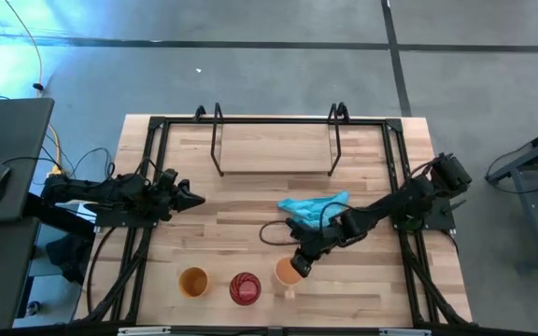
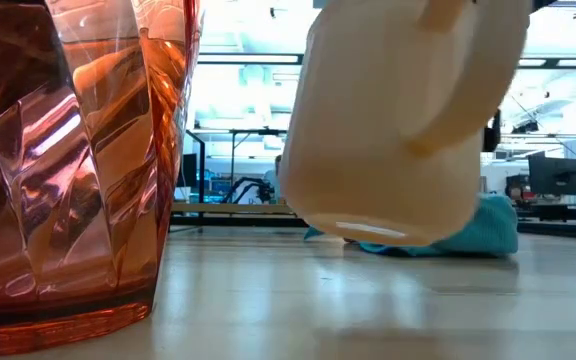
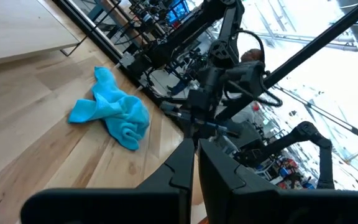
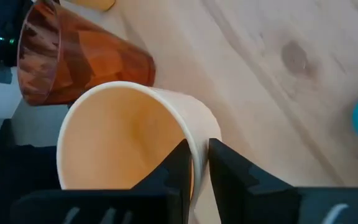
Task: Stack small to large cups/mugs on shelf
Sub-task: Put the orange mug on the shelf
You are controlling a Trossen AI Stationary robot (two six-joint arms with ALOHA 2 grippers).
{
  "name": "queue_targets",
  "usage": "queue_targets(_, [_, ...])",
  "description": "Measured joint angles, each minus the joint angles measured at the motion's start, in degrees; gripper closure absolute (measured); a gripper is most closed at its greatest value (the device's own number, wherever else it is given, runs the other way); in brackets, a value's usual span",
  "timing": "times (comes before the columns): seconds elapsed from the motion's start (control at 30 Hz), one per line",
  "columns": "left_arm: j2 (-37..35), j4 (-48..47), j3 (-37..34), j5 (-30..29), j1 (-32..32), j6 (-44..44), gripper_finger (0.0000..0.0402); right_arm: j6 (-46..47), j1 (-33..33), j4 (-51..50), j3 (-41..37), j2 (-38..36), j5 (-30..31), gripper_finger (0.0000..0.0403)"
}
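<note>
The light orange mug [image 1: 288, 272] is near the table's near edge, tilted and held by my right gripper [image 1: 300, 260], which is shut on its rim. In the low view the mug [image 2: 388, 130] hangs above the wood with its handle [image 2: 460, 95] showing. The red ribbed cup [image 1: 245, 287] and the yellow-orange cup [image 1: 193, 281] stand upright to its left on their bases. The shelf [image 1: 274, 149] stands at the table's far side. My left gripper [image 1: 191, 198] waits shut over the table's left part, touching nothing. My right gripper [image 4: 194, 149] pinches the mug's wall at its rim [image 4: 197, 134], one finger [image 4: 178, 167] inside the mug and one finger [image 4: 230, 171] outside. The fingers slant down from the table's right and far side. The mug is tilted and lifted clear of the table [image 2: 368, 300].
A turquoise cloth [image 1: 314, 209] lies crumpled in the middle of the table, just beyond the right arm. The red ribbed cup [image 2: 68, 150] stands close beside the lifted mug. Black frame rods [image 1: 152, 168] run along the table's left and right sides.
</note>
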Motion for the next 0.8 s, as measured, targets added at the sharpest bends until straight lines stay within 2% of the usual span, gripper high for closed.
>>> queue_targets(0.5, [0.00,0.07,0.00,0.00,0.01,-0.01,0.0389,-7.01,-4.58,-8.67,0.20,-0.30,-4.62,0.0361])
queue_targets(0.63, [0.00,0.07,0.00,0.00,0.02,-0.01,0.0389,-12.03,-5.80,-15.75,3.95,-0.30,-4.31,0.0361])
queue_targets(0.8, [0.00,0.04,0.00,-0.04,0.01,-0.01,0.0389,-19.54,-7.55,-27.20,11.04,-0.30,-0.82,0.0361])
